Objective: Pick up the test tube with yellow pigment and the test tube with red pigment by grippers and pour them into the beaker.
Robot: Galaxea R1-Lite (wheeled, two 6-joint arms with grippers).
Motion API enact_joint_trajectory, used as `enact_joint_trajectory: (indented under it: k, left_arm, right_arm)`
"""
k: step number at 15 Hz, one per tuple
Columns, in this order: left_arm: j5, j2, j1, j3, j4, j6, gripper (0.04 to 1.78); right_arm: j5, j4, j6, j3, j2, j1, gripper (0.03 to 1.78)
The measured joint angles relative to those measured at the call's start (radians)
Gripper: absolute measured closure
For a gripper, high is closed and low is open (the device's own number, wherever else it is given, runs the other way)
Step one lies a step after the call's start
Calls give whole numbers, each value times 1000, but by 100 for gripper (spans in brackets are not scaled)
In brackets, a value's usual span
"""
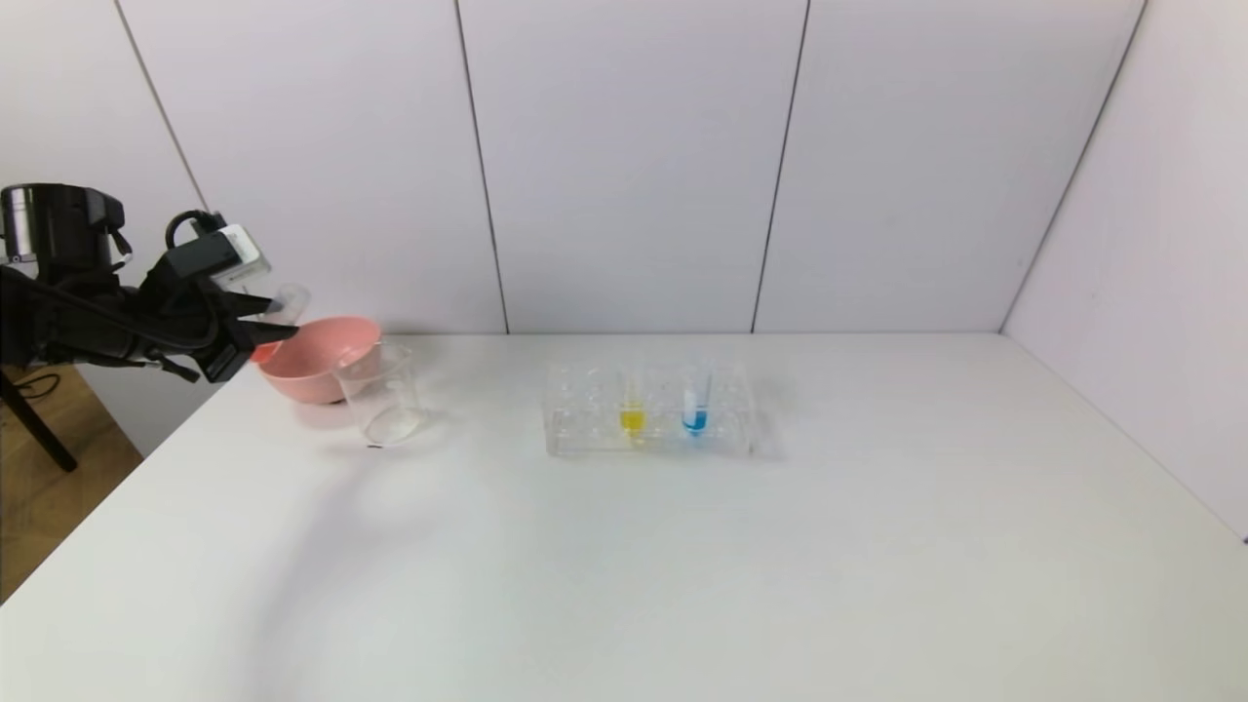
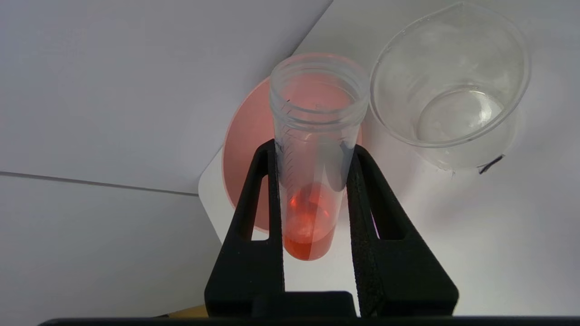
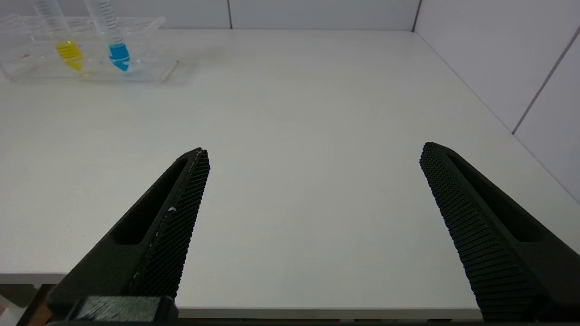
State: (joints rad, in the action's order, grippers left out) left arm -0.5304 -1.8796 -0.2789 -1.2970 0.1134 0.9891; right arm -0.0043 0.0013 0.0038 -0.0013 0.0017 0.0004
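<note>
My left gripper [image 1: 273,318] is shut on the test tube with red pigment [image 2: 312,181], held in the air at the far left over the table's edge, beside the pink bowl. The tube's open mouth [image 1: 290,297] points toward the bowl and red liquid sits in its tip. The clear beaker [image 1: 382,395] stands empty on the table just right of the bowl and also shows in the left wrist view [image 2: 448,86]. The test tube with yellow pigment [image 1: 632,408] stands in the clear rack, also seen in the right wrist view [image 3: 68,47]. My right gripper [image 3: 312,158] is open and empty above the table's near edge.
A pink bowl [image 1: 327,361] sits at the back left, close to the beaker's side. The clear tube rack [image 1: 651,414] stands mid-table and also holds a tube with blue liquid [image 1: 694,409]. White walls close off the back and right.
</note>
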Motion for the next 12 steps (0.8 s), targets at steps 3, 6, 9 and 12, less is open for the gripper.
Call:
enact_joint_trajectory:
  k: [3, 6, 9, 12]
  left_arm:
    - [1, -7, -2, -55, -131, 70, 139]
    - [0, -9, -5, -81, -158, 94, 139]
    - [0, -10, -4, -96, -162, 123, 139]
    - [1, -12, -3, -113, -190, 150, 139]
  right_arm:
    - [0, 0, 0, 0, 0, 0, 11]
    - [0, 0, 0, 0, 0, 0, 11]
    - [0, 0, 0, 0, 0, 0, 11]
    - [0, 0, 0, 0, 0, 0, 11]
